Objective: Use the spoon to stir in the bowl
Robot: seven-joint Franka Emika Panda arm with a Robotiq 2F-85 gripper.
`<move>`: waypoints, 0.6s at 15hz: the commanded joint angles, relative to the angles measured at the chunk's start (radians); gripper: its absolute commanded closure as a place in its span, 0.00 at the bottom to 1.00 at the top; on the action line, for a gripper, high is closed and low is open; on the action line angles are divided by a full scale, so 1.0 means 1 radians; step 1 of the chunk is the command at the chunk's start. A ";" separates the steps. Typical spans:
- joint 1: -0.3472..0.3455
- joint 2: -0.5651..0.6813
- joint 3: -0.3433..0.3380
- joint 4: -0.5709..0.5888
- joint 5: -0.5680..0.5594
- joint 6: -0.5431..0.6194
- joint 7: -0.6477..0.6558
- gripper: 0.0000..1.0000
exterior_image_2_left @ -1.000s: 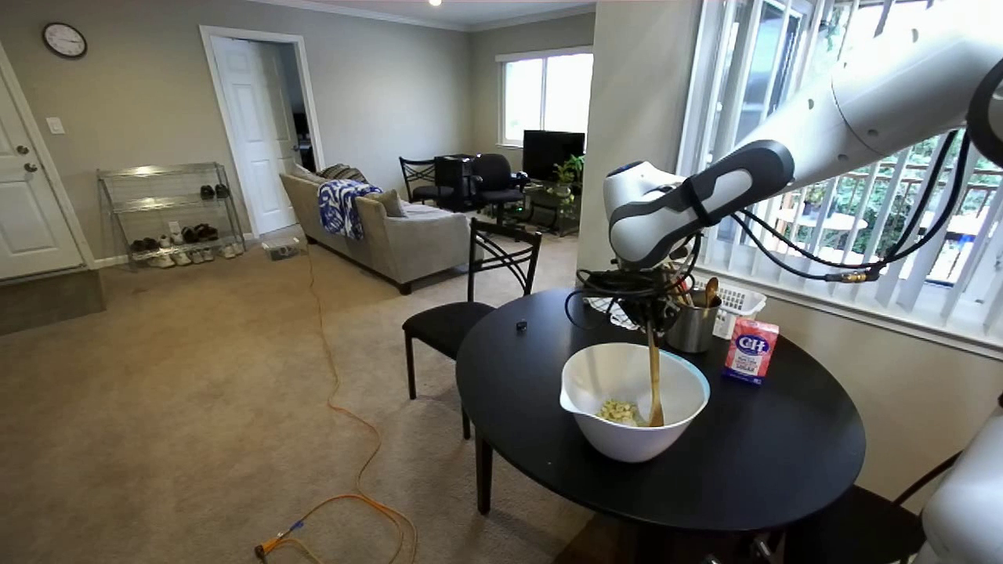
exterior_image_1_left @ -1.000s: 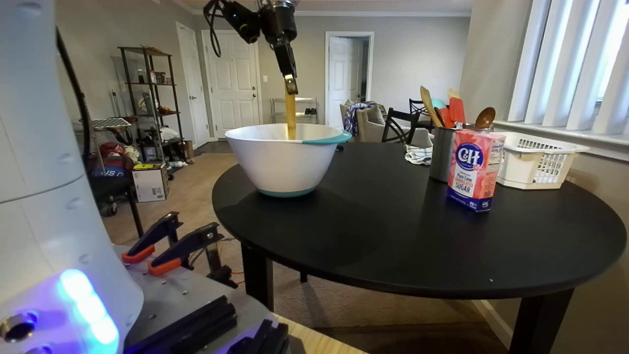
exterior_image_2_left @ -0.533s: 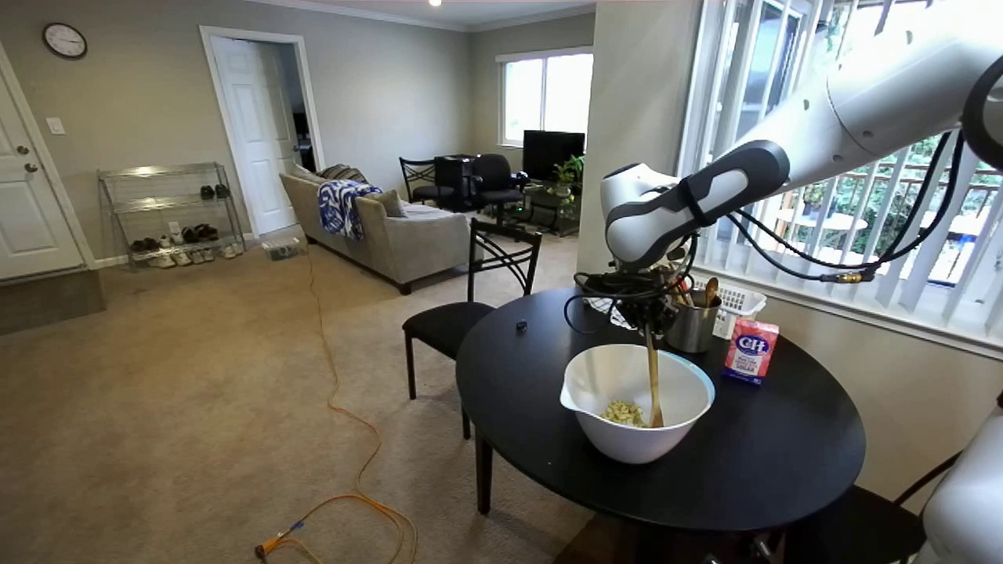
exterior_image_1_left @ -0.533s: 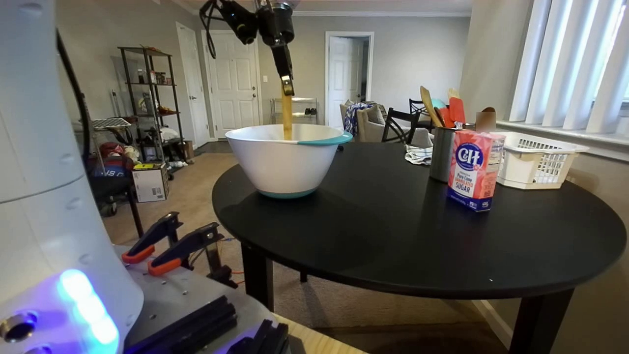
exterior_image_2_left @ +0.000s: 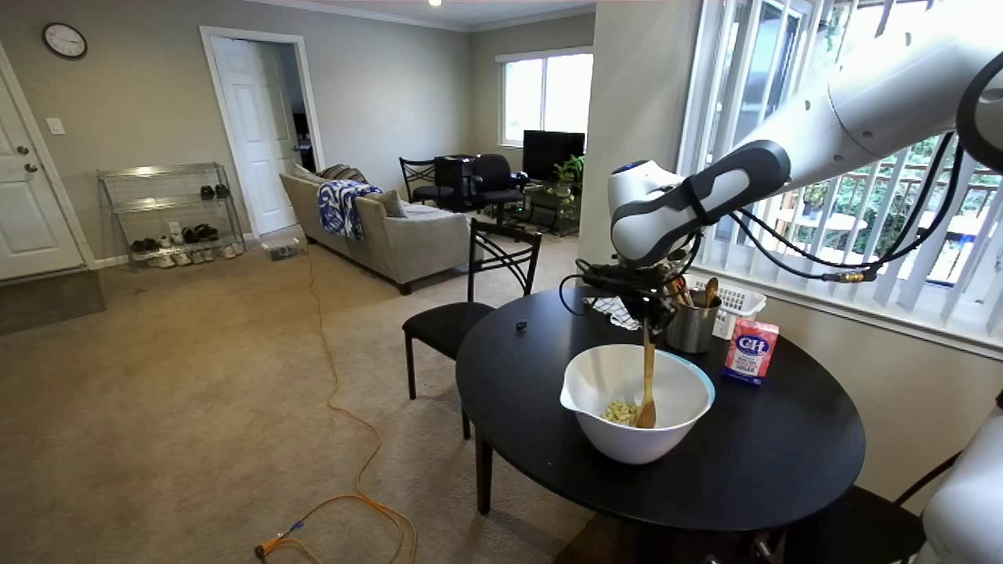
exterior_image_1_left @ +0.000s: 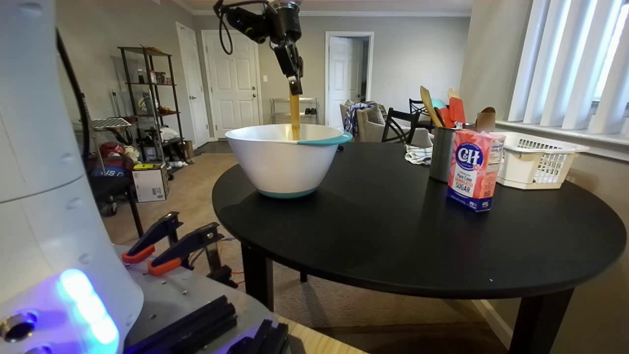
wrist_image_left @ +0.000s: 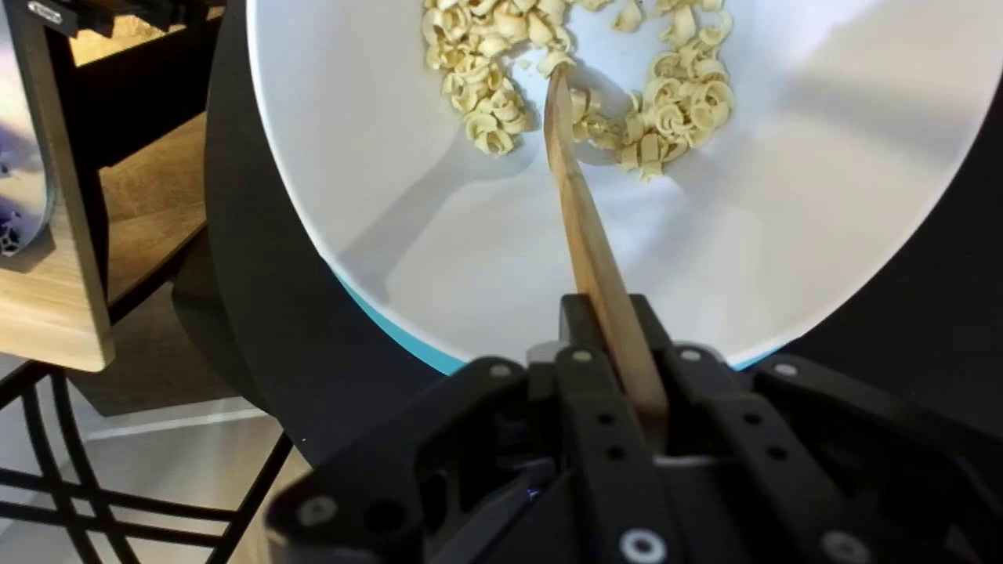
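Find the round black surface, then, near its edge, the white bowl. Look above the rim for the gripper, clamped on the handle of the wooden spoon. Follow its long axis down, nearly upright, to a tip inside the bowl, between pale curled pieces. To stir, probably sweep sideways with that axis held steep.

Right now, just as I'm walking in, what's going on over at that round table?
A robot arm has its gripper closed on a wooden spoon, whose head is down in a large white bowl among pale curled pieces. It looks like stirring. The bowl stands on the black table; a sugar carton stands apart from it, near a metal utensil holder. I can't tell whether the spoon touches the bottom.
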 commanded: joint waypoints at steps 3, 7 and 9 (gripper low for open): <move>-0.004 0.010 0.001 0.005 0.018 0.096 0.150 0.97; -0.001 0.015 0.001 0.001 0.007 0.170 0.236 0.97; 0.001 0.016 0.003 -0.002 0.013 0.181 0.243 0.97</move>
